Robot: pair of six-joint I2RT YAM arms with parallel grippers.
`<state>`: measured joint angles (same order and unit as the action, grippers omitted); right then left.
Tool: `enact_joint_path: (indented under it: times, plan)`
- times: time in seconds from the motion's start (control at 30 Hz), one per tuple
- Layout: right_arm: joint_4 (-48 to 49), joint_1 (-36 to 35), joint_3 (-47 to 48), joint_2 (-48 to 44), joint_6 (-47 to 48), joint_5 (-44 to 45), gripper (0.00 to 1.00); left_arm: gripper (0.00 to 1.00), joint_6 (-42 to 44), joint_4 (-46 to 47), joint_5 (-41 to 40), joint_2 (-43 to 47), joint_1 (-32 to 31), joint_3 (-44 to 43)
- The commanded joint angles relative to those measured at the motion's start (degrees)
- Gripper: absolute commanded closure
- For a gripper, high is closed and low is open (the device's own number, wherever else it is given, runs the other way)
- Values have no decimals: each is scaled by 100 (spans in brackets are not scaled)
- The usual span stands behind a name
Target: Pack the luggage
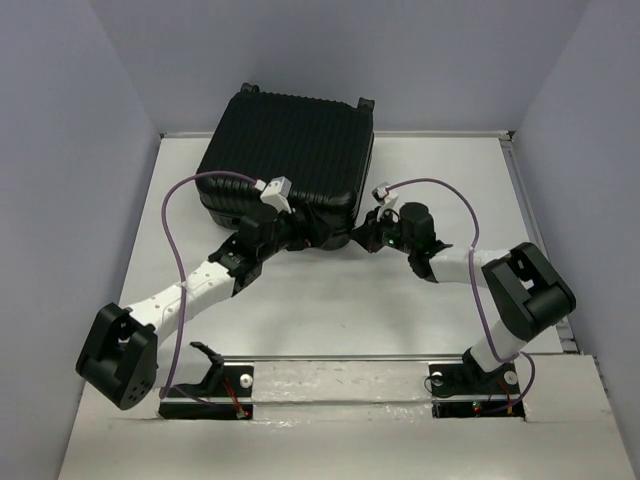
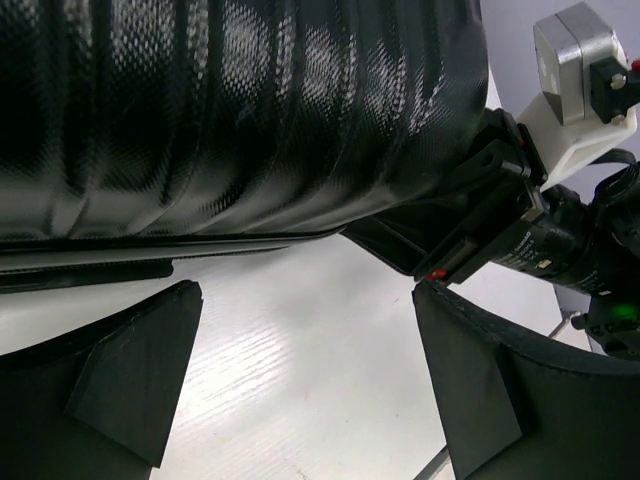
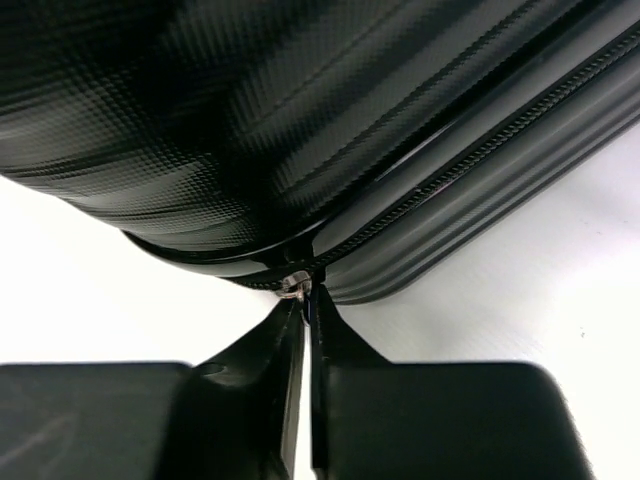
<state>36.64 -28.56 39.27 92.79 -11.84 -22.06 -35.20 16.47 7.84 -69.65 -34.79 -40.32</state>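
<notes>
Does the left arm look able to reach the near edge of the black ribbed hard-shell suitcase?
Probably yes. The left pincer stands open just before the black ribbed hard-shell suitcase, only white table between; the right pincer, shut on the small metal zipper pull, sits aside.

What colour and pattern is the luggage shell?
Black luggage, ribbed with a fine weave texture; best in left wrist view.

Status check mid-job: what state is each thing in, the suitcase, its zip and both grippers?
luggage: lying flat, shells closed together.
zipper pull: at the luggage's near corner, pinched between fingertips.
right gripper: shut on the zipper pull.
left gripper: open, empty, beside the luggage.
</notes>
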Motion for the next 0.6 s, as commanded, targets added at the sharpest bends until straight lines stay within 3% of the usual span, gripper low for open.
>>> enact_joint_path:
  times: [0.0,0.27,0.43,0.57]
  plan:
    - [703,-36,117,-68,-90,246,93,1,57,234,-116,-128,-28,-407]
    - [414,-300,-823,-1131,-635,721,93,2,92,243,-528,-663,-168,-1021]
    - [-315,-747,-1281,-1746,-829,1046,93,2,84,260,-529,-1331,-353,-1574]
    - [-351,-1623,-1238,-1678,-1075,1186,93,2,-21,260,-328,-1631,-485,-1988]
